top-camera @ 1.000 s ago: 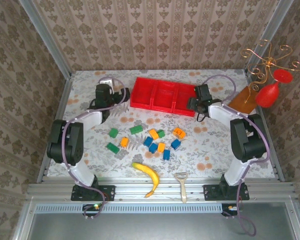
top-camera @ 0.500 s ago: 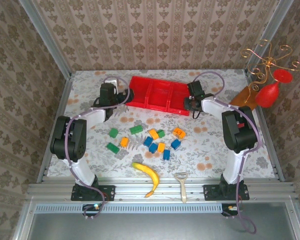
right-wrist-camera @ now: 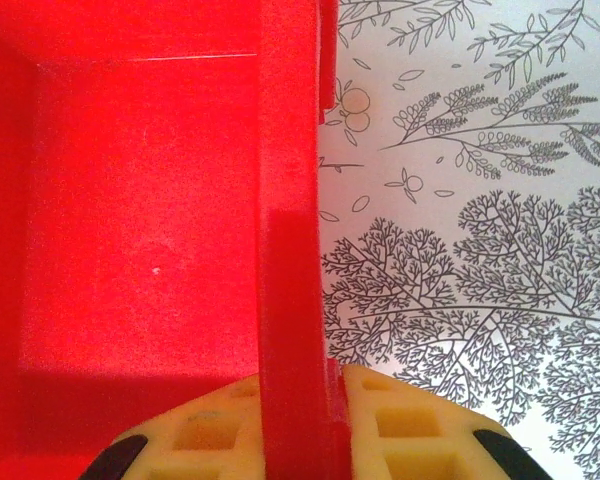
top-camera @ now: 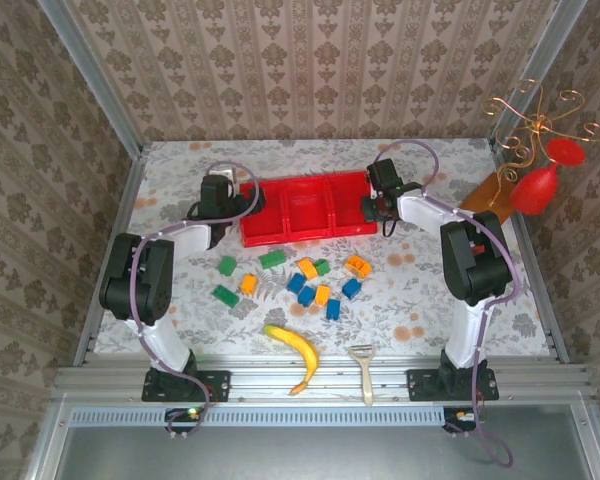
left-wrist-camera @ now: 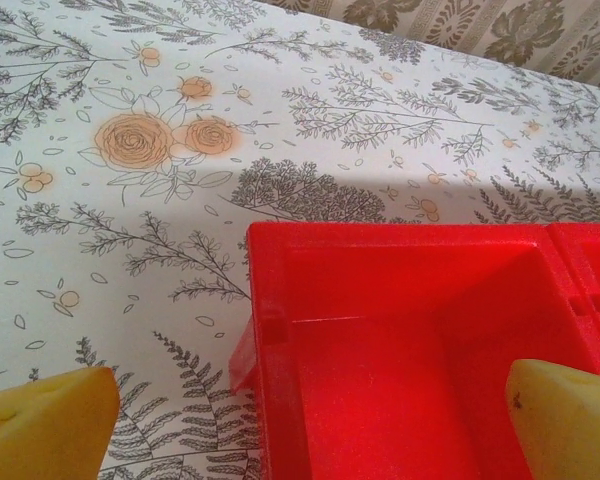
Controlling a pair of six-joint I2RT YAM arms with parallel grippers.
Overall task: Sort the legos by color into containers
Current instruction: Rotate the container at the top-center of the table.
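Both arms reach forward over the worktop with elbows folded back. The left tool [top-camera: 238, 200] holds its fingers spread wide; the right tool [top-camera: 372, 206] is clamped on the red tray's [right-wrist-camera: 285, 250] end wall

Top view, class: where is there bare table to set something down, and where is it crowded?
Bare: the far strip between the back wall and the red tray, and the near-right patch of table beside the legos. Crowded: the middle, where legos fill the gap between tray and banana.
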